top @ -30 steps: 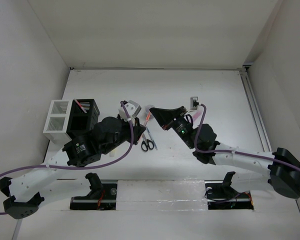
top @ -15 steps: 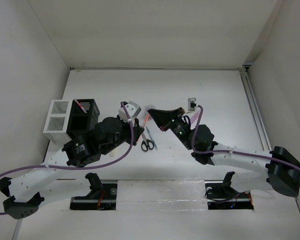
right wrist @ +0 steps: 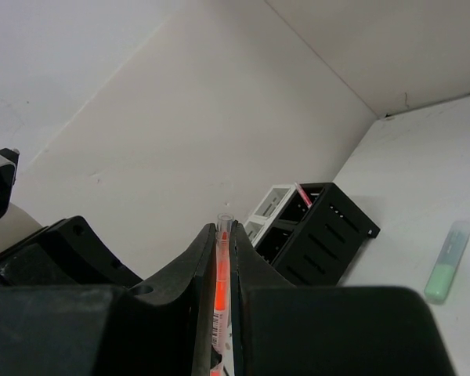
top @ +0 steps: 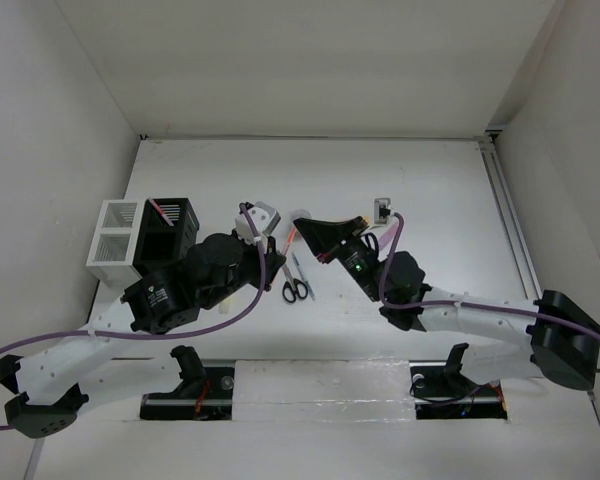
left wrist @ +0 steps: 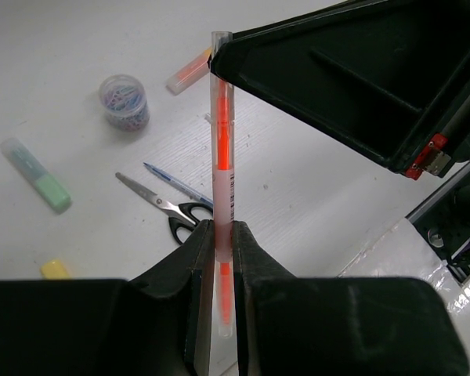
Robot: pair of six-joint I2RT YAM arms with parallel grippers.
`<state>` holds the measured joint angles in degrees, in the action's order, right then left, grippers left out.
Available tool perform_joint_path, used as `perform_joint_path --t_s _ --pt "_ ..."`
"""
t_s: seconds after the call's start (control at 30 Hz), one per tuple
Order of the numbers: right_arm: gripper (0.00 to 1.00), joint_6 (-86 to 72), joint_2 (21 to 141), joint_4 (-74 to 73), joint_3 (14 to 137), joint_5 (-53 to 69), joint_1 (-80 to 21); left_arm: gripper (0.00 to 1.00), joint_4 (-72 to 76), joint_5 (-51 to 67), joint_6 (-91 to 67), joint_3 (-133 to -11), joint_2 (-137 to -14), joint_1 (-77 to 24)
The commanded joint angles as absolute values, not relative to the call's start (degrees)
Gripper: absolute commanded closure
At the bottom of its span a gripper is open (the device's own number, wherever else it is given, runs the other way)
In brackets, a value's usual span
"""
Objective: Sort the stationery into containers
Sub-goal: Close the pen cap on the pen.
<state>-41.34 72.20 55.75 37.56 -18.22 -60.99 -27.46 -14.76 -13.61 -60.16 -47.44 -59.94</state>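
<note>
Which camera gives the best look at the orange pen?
The left wrist view: the orange pen stands nearly full length, clamped between the left fingers. The right wrist view shows only a short stretch between the right fingers; the top view just a thin streak.

Colours you've got on the white table (left wrist: 55,31):
Orange pen (left wrist: 222,157) = clear barrel w/ orange core, dark print marks. Scissors (left wrist: 171,208): black handles, silver blades. Blue pen (left wrist: 176,184). Green highlighter (left wrist: 43,178) is pale; yellow highlighter (left wrist: 55,269); orange highlighter (left wrist: 189,70). Clip jar (left wrist: 124,100): clear, multi-col. clips. Black organiser (right wrist: 321,235) w/ slot pattern, white organiser (right wrist: 270,205), red pen (right wrist: 302,193).
</note>
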Motion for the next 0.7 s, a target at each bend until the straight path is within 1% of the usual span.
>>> perform_joint_path --t_s 0.0,0.33,0.37,0.43,0.5,0.53,0.67 --pt "1.0 -39.9 74.3 48.9 36.7 -11.9 -64.4 1.0 -11.3 -18.5 -13.8 -66.5 -46.6 -59.5" --pt "1.0 -39.4 73.1 48.9 36.2 -11.9 -64.4 1.0 -10.7 -18.0 -13.8 -65.9 -46.6 -59.5" --pt "0.98 -40.0 73.1 48.9 36.2 -11.9 -64.4 1.0 -10.7 -17.3 -13.3 -65.9 -46.6 -59.5" --pt "0.96 -40.0 72.6 50.1 35.7 -12.4 -64.4 1.0 -11.2 -16.8 -13.3 -65.4 -46.6 -59.5" --pt "0.91 -39.5 71.9 50.1 35.7 -13.0 -64.4 1.0 -11.8 -16.8 -13.3 -65.4 -47.2 -59.5" --pt "0.91 -39.5 71.2 50.1 35.7 -13.0 -64.4 1.0 -11.8 -16.8 -13.3 -65.4 -47.2 -59.5" --pt "0.81 -38.9 69.8 50.1 35.2 -14.2 -64.4 1.0 -11.8 -16.2 -13.3 -64.3 -47.2 -59.5"
